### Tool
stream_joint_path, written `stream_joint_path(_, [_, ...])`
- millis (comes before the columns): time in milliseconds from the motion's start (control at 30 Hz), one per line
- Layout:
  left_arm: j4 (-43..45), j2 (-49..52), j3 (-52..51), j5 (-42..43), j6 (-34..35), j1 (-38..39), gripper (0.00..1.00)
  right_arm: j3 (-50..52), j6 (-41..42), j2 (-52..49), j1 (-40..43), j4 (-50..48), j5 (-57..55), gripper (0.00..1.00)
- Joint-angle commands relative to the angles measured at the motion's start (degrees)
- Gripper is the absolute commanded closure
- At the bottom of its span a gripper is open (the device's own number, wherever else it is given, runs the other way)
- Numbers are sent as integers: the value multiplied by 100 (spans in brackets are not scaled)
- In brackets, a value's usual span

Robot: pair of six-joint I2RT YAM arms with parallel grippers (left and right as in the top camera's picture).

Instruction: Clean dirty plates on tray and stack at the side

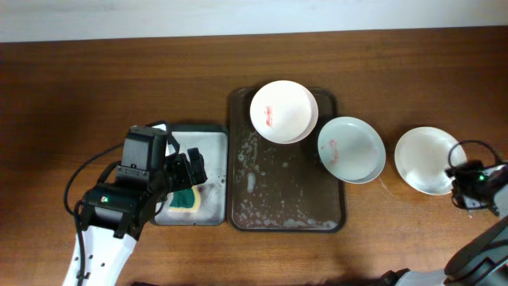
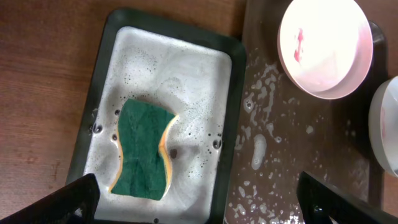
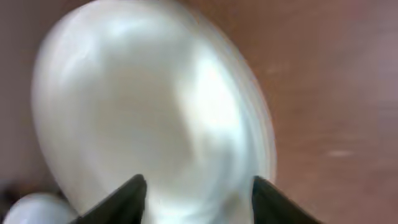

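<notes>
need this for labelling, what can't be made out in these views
Overhead: the left gripper hides part of the sponge.
Left wrist: the frame's right edge cuts off the pale green plate.
Right wrist: the rightmost plate is blurred, so fine marks are unreadable.
Overhead: the right gripper is too small to show contact with that plate.

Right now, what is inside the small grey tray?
A green sponge lies flat in white soapy foam that covers the inside of the grey tray. The tray floor under the sponge and the foam cannot be seen.
</notes>
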State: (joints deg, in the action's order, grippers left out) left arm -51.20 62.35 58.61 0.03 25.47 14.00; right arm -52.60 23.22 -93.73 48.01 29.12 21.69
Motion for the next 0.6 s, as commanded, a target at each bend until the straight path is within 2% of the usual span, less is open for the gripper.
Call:
stream_joint_path(0, [-7, -44, 26, 22, -94, -17, 1, -105, -800, 549, -857, 94, 898, 39])
stream_joint_path(67, [-7, -44, 26, 24, -94, -17, 1, -103, -1237, 577, -1598, 160, 544, 38])
stream_joint_path(100, [-7, -44, 26, 22, -94, -17, 1, -103, -1279, 520, -2055, 144, -96, 40])
stream_joint_path(133, [-7, -44, 26, 22, -94, -17, 0, -103, -1285, 470, -2380, 70, -643, 49])
stream_joint_path(200, [-7, -44, 26, 24, -94, -17, 0, -103, -1727, 210, -3193, -413, -1491, 52])
stream_joint_path(300, [-7, -44, 26, 22, -94, -17, 1, -103, -2243, -190, -3558, -1071, -1624, 52])
stream_joint_path(400, [-7, -44, 26, 22, -94, -17, 1, -103, -2240, -581, -3552, -1274, -1834, 56])
stream_joint_path(500, [-7, -44, 26, 22, -94, -17, 0, -103, -2236, -835, -3552, -1102, -1836, 73])
stream_joint_path(533, [-7, -44, 26, 24, -94, -17, 1, -103, -2210, -861, -3552, -1049, -1832, 89])
stream_joint_path(567, [-7, -44, 26, 22, -94, -17, 1, -103, -2070, -852, -3552, -975, -1805, 96])
